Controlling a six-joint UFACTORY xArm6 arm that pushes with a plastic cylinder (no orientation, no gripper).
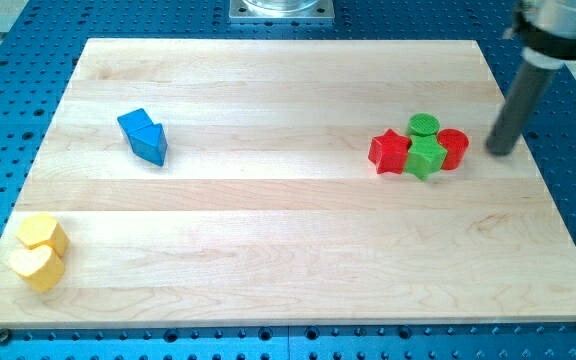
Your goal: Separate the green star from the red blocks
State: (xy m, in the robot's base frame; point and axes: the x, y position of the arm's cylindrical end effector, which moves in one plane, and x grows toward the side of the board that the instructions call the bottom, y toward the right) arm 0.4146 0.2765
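My tip (501,151) rests on the wooden desk (288,250) at the view's right, just beside the red cylinder (453,147) but apart from it. I carry no claw, only this rod, so there is nothing to spread or pinch. The green star (426,157) sits packed in a cluster: the red star (390,152) touches it on the view's left, the red cylinder on its right, and a green cylinder (424,125) lies just above. Well apart, two blue blocks (144,136) lie at upper left, and two yellow blocks (39,251) touch at lower left.
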